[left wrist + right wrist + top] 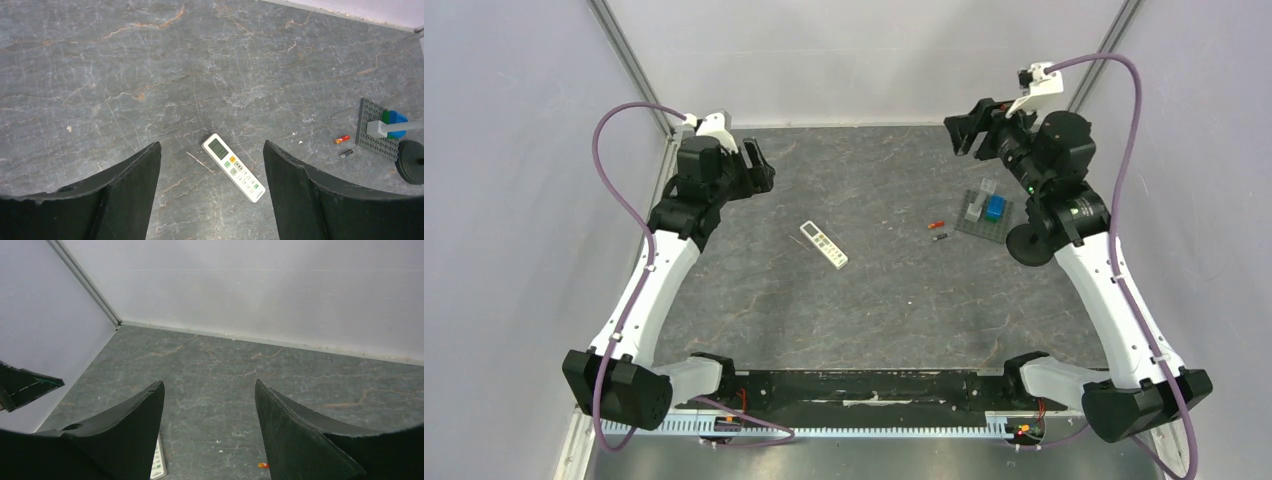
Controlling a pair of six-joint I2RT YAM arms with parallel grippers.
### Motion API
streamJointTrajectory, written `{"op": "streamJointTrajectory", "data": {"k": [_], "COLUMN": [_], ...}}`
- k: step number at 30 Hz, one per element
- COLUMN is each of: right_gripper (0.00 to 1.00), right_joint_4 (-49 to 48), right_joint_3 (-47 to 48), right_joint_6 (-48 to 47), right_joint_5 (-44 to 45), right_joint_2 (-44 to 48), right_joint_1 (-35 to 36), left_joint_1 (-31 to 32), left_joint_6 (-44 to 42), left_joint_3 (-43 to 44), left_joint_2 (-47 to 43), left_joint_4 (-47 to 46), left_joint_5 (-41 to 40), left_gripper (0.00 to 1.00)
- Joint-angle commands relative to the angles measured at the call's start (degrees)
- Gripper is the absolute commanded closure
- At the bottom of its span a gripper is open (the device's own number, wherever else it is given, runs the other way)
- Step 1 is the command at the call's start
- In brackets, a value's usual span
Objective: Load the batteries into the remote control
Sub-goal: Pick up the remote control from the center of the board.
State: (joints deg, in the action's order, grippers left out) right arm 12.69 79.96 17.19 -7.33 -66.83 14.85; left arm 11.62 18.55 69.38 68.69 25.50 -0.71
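Now my left gripper and right gripper hang open, empty; remote control lies buttons-up, so flip before the batteries, I reckon.

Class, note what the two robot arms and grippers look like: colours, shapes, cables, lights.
The left arm and right arm have white shells, black joint housings and black bases. A purple cable loops along each. The left gripper and right gripper are black, with two broad, tapering fingers. White camera mounts sit at the wrists. Green lights glow on the right arm's joints.
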Motion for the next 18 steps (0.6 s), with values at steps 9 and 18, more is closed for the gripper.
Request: {"op": "streamJointTrajectory", "data": {"k": [9,18], "right_gripper": [0.31,0.02], "right_joint_4": [-9.09,-7.81], "right_joint_3": [-10.54,-15.24], "right_joint_6": [-1.15,-10.41], "right_joint_5": [5.53,12.59], "right_joint_2": [-8.0,-24.57], "right_joint_1": [18.23,32.93], "left_joint_1": [-1.16,-1.16], "left_joint_6": [11.08,6.49], "left_joint_3": [-3.06,-5.18], "left_joint_2": [-5.65,-10.39], "left_joint_4": [1.43,3.62], "left_joint_5": [-10.29,-5.79], "left_gripper": [0.12,0.11]}}
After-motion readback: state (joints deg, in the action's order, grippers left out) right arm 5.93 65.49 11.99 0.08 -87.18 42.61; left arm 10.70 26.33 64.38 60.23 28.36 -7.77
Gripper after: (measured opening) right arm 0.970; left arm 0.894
